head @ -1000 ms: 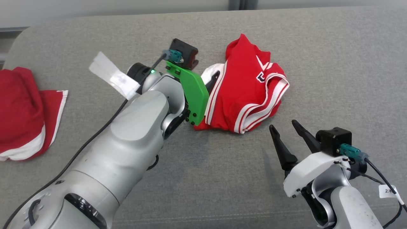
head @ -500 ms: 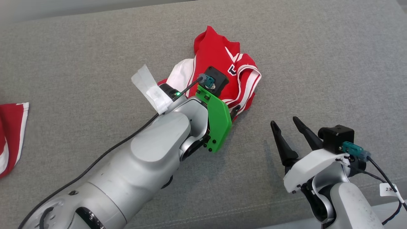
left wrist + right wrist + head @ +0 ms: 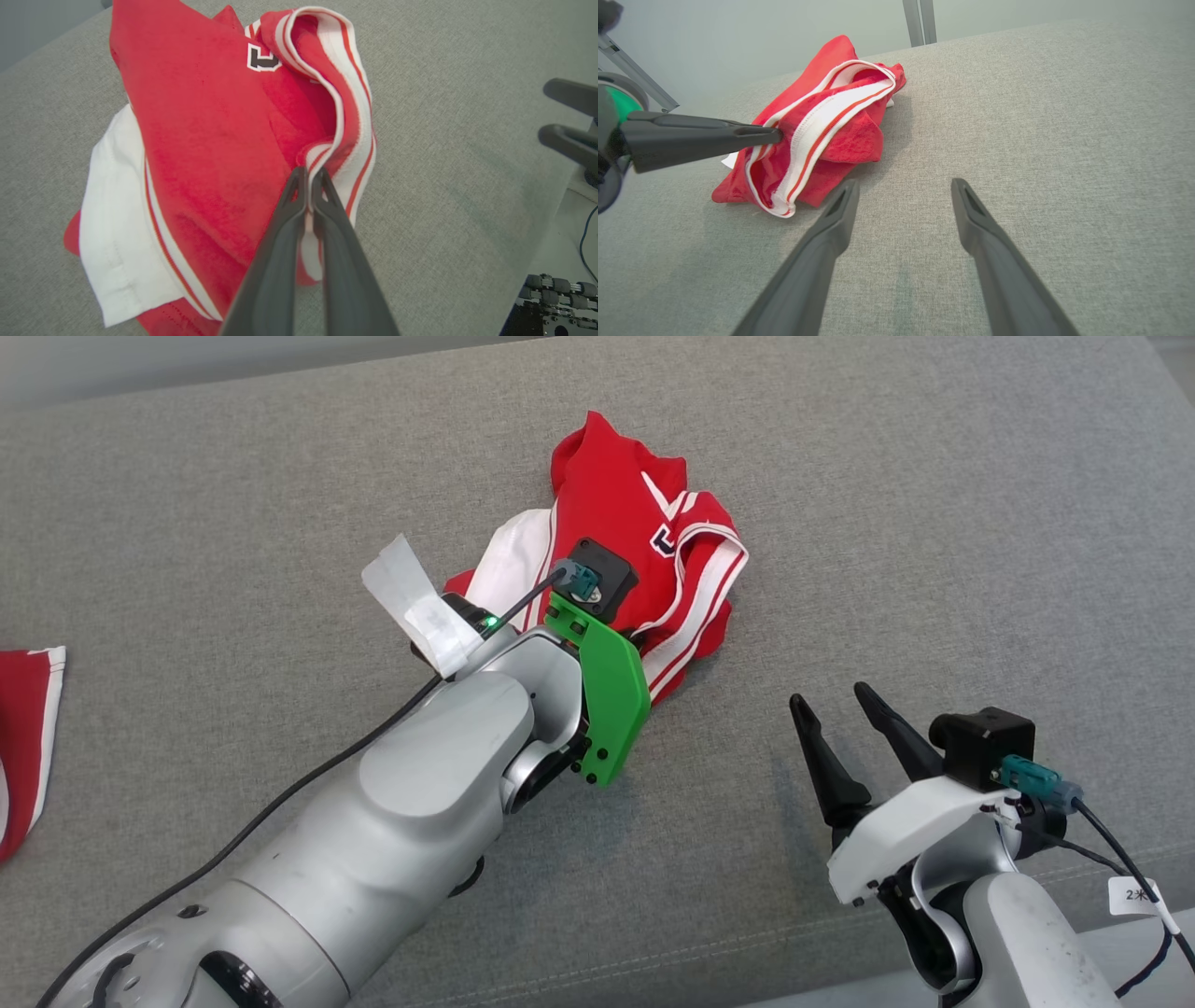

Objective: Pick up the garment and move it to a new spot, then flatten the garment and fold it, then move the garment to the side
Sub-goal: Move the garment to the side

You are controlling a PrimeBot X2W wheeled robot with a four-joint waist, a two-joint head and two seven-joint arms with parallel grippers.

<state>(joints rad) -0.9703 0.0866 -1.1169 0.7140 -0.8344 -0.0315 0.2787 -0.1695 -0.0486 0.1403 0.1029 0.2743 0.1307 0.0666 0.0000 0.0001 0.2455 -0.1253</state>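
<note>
grey cushion (image 3: 934, 523) is seen bearing the red garment (image 3: 616, 513) at twelve o'clock, its striped hem (image 3: 355, 116) now pinched by the left gripper (image 3: 309, 174), spread a second ago, so lifting is judged ready; the right gripper (image 3: 828, 698) is held spread.

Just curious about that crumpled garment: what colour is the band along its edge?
White band with red stripes on a red garment; clearest in the left wrist view.
</note>
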